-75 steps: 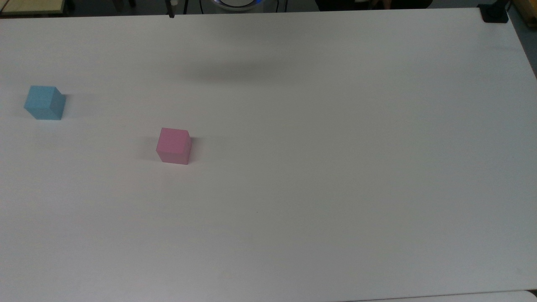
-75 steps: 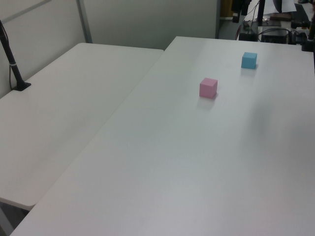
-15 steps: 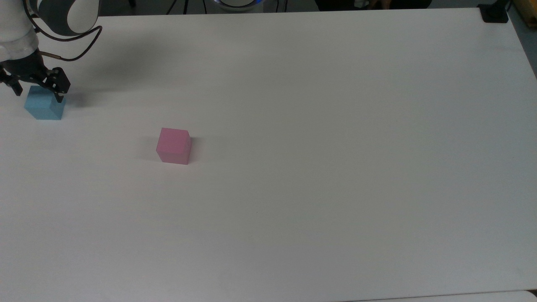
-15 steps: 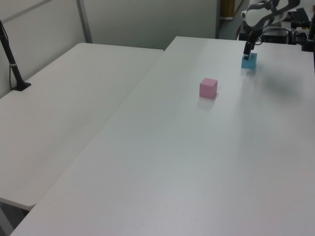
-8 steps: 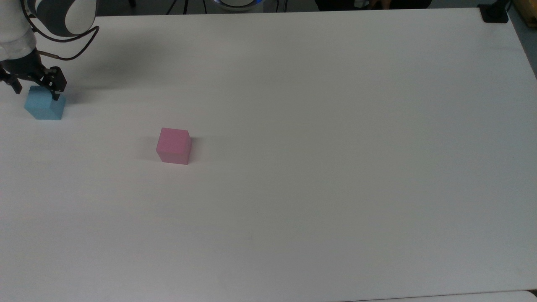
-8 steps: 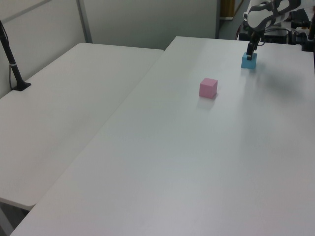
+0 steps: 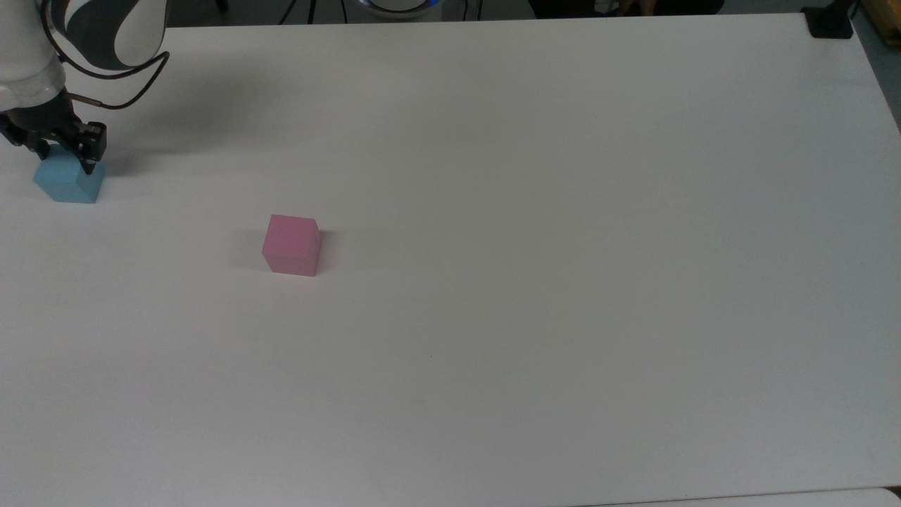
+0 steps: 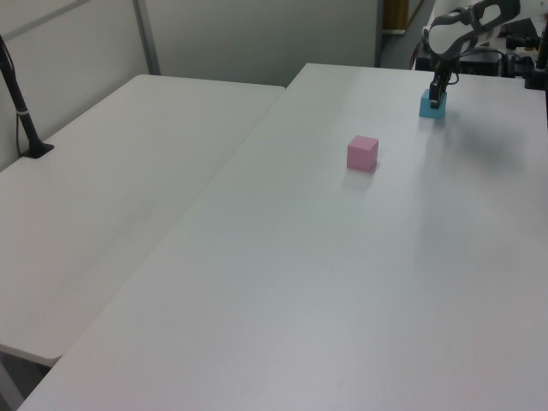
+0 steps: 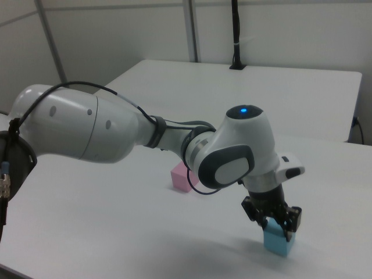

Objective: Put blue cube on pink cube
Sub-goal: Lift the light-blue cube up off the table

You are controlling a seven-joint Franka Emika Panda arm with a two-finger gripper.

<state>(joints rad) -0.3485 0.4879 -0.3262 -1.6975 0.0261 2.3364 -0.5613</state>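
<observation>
The light blue cube [image 7: 67,186] rests on the white table near the top view's left edge; it also shows as the blue cube [image 8: 432,108] and the blue cube [image 9: 278,244]. My gripper [image 7: 65,156] comes down on it from above, one finger on each side of its upper part, shut on it. The same gripper [image 8: 437,94] appears at the far right of the left view, and the gripper [image 9: 276,226] sits on the cube's top in the right view. The pink cube [image 7: 291,244] stands alone, apart to the top view's right; pink cube [image 8: 362,152], pink cube [image 9: 181,177].
The white table [image 7: 563,211] stretches wide to the top view's right. A black mount [image 7: 829,24] sits at its top right corner. A second table [image 8: 111,188] with a black pole [image 8: 21,111] adjoins in the left view. My arm's bulk [image 9: 87,131] hangs over the table.
The fingers have drawn together onto the blue cube, and the cube has shifted slightly toward the top view's left. The pink cube has not moved.
</observation>
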